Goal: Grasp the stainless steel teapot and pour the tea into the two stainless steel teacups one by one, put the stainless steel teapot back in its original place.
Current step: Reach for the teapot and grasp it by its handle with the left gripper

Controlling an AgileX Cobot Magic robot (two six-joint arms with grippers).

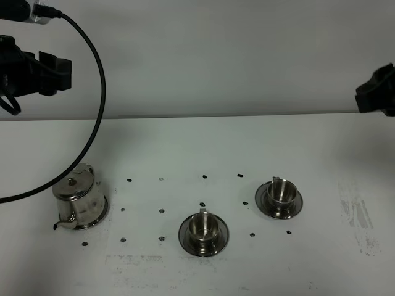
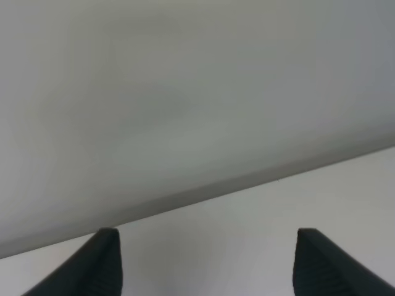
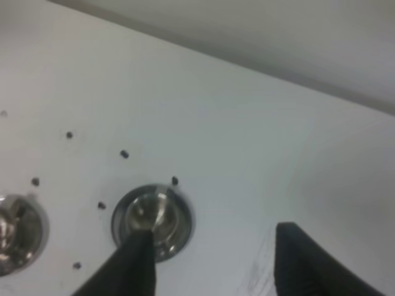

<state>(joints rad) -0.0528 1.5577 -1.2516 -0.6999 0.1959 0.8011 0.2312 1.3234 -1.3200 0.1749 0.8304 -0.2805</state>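
Shiny squat stainless steel teapot [image 1: 79, 198] sits toward the front-left corner of the white table [image 1: 185, 142]. Lid on, thin spout aimed front-left, loop handle to the back. Under it is a round shiny steel plate [image 1: 103, 213]; only a sliver of rim shows at the pot's base, rest hidden by the pot. Tea can't be made out: pot is closed, and cup insides are too small & reflective to tell.

Two small stainless steel teacups on darker round saucers: one [image 1: 203, 227] approx mid-table near the front edge, the other [image 1: 281, 192] to its right & further back. They are well apart from each other and from the teapot. Small black marks [image 1: 203, 177] dot the table btwn & around them.

Left gripper [image 2: 207, 265]: jaws wide, nothing btwn them. Only two dark fingertips [image 2: 105, 265] in frame, rest cut off; beyond is bare table & grey wall, blurred. In the high view the left arm [image 1: 28, 71] hangs over the back-left, cut by the frame, w/ a black cable [image 1: 99, 98] looping down.

Right gripper [image 3: 213, 265]: jaws apart, holding nothing, up off the table. One fingertip [image 3: 137, 265] covers part of a teacup & saucer [image 3: 157, 213] below; second teacup [image 3: 15, 231] is half cut off at the frame edge. Pic is soft. Right arm [image 1: 378, 92] barely enters the high view at its right edge.
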